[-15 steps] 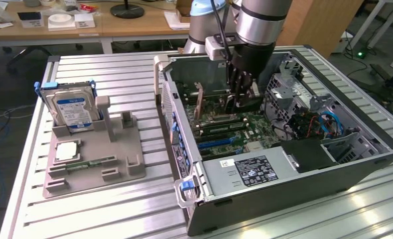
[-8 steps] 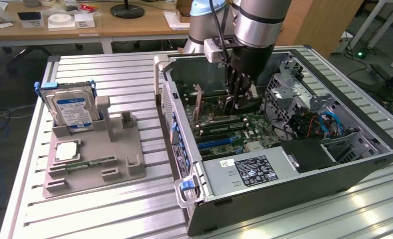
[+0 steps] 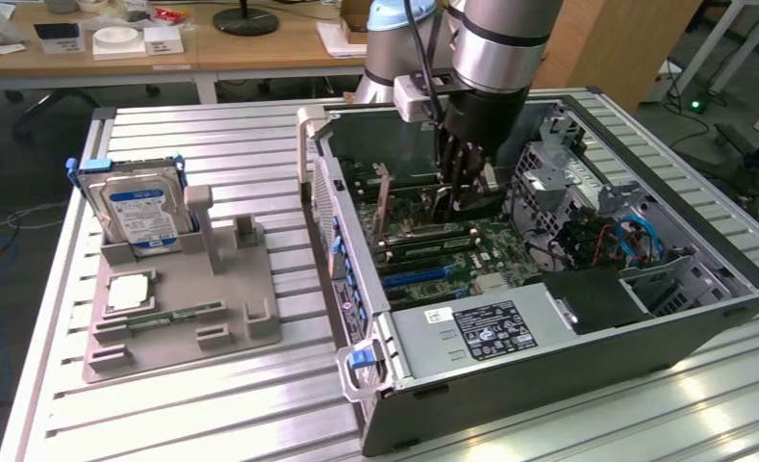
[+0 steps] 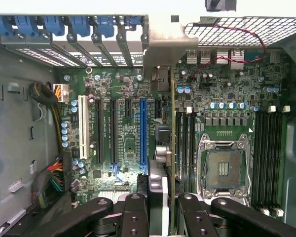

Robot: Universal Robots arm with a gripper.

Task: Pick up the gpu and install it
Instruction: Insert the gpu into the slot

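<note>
On the ribbed metal table (image 3: 199, 423) lies an open computer case (image 3: 687, 318), its side removed, so the green motherboard (image 4: 227, 94) is visible. At the exterior view's left of the case, apart from it, stands a grey holder tray (image 3: 225, 327) which carries a hard drive (image 3: 141, 212) standing upright.

From above, the arm (image 3: 501, 48) reaches down into the case. Its gripper (image 3: 467, 188) is low over the board, and the black fingers (image 4: 133, 217) are pinched on the gpu (image 4: 170, 138), one at each flat side.

The card stands on its edge and extends away from the gripper toward the rear wall of the case. There its silver bracket (image 4: 163, 44) is at the row of slot openings. The gpu lies between the long blue slot (image 4: 143, 133) and the empty processor socket (image 4: 222, 168). Whether it is already seated in a slot, I cannot tell.
</note>
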